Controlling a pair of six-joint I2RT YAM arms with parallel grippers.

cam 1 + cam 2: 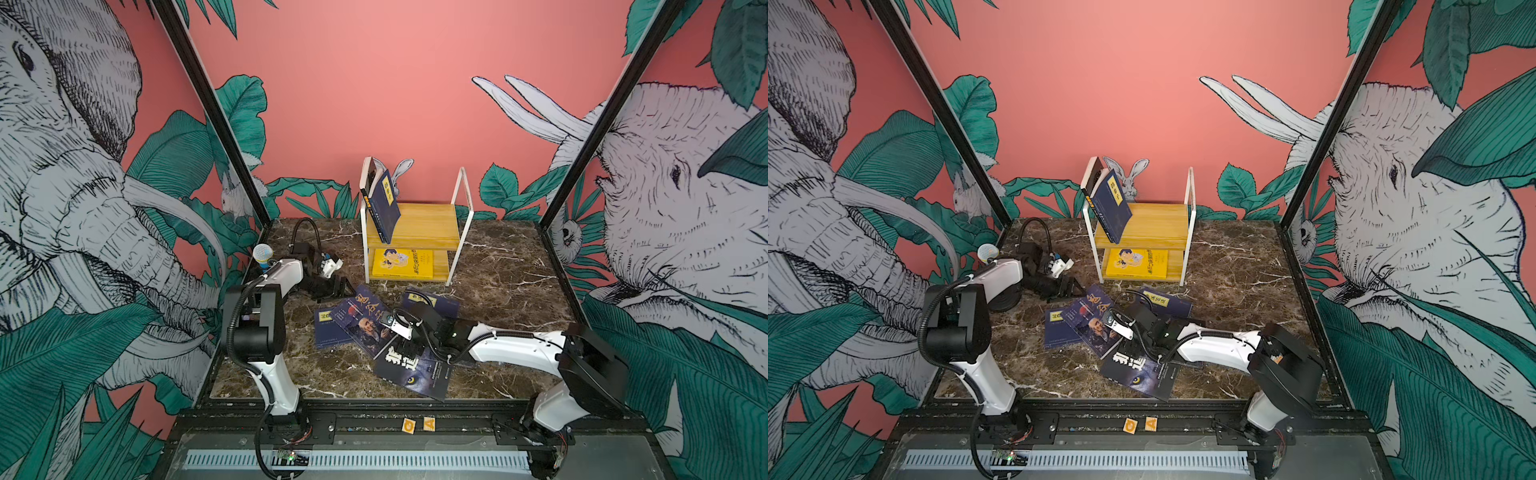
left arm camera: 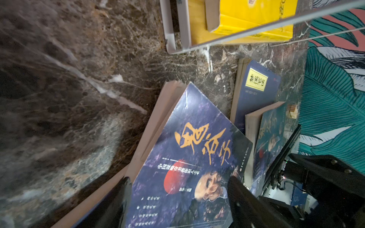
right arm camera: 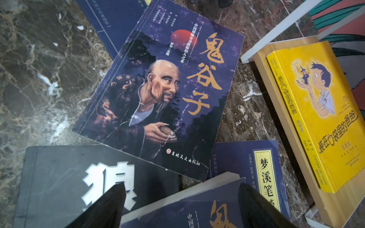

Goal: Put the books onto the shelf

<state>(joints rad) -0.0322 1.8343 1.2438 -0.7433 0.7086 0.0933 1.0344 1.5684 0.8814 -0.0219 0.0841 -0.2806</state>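
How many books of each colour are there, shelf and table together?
Navy books: 3
Purple books: 2
Black wolf-eye book: 1
Bright yellow book: 1
Brownish-black book: 1
Total: 8

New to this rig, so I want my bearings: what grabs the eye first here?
The messy pile of dark thin paperbacks sprawled mid-table on the brown marble tabletop, with the left claw and right claw open over it. Behind stands the small two-tier wooden rack with a white frame, a bright yellow cartoon-cover book flat on its lower board.
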